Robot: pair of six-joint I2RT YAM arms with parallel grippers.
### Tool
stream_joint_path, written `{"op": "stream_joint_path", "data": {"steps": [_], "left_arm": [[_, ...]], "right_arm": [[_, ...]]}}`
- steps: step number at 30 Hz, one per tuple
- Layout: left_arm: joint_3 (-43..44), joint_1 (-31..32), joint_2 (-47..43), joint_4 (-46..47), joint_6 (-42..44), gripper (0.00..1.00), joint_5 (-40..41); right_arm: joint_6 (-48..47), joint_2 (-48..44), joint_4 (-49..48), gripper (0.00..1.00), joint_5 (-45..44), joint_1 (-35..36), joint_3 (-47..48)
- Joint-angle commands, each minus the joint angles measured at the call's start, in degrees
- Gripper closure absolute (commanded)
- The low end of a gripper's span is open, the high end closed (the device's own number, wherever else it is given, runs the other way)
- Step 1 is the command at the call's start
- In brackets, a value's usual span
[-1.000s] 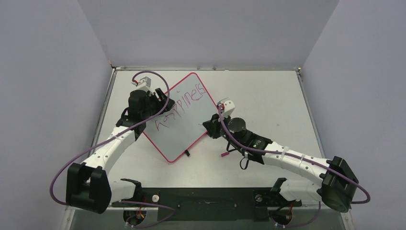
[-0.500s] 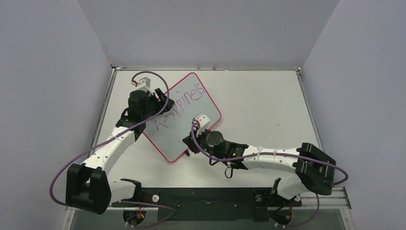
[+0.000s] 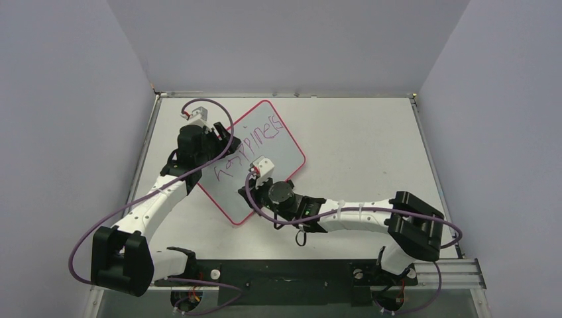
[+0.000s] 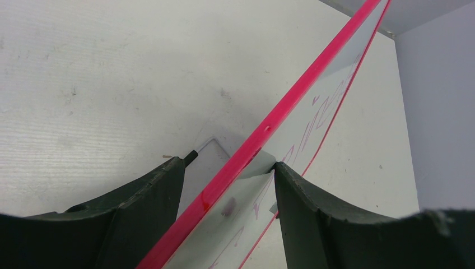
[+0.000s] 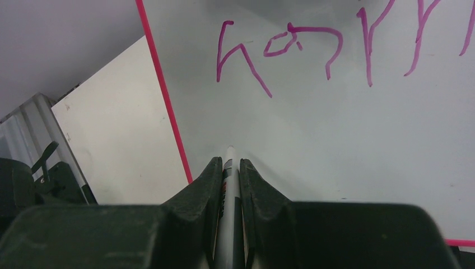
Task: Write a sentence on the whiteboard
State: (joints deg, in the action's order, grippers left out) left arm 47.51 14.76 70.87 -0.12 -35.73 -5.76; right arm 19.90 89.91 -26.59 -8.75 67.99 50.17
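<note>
The whiteboard (image 3: pixel 281 149) lies tilted on the table, white with a thin red-pink frame. The sentence (image 3: pixel 248 149) is one slanted purple word, "happiness", whose first letters (image 5: pixel 319 47) show in the right wrist view. My right gripper (image 3: pixel 250 197) hangs over the board's lower part, shut on a white marker (image 5: pixel 229 185). Its tip points at bare board (image 5: pixel 336 140) just below the "h"; contact cannot be told. My left gripper (image 3: pixel 213 140) stands open astride the board's left frame (image 4: pixel 291 101), one finger (image 4: pixel 313 213) on the board face, the other (image 4: pixel 151 207) outside it.
The white tabletop (image 3: pixel 371 146) surrounds the board, with grey walls on three sides. A black rail (image 3: pixel 291 273) with both arm bases runs along the near edge. A small black clip (image 4: pixel 190 156) sticks out by my left finger.
My right arm has swung left with the marker, from beside the board's right corner to over its lower part beneath the word. The left arm and the board have not moved.
</note>
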Motion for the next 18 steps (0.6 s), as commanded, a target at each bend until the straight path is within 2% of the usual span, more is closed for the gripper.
{"op": "stream_joint_path", "data": {"steps": [1,18], "left_arm": [[-2.1,1.3,0.9,1.2,1.7,0.54,3.6],[-1.8,1.3,1.1,0.6,1.4,0.54,4.5]], "right_arm": [[-1.0,2.5,-3.3,1.00,-2.8,0.4,4.1],[-2.1,11.1,-1.1,1.00,-1.7,0.5,11.6]]}}
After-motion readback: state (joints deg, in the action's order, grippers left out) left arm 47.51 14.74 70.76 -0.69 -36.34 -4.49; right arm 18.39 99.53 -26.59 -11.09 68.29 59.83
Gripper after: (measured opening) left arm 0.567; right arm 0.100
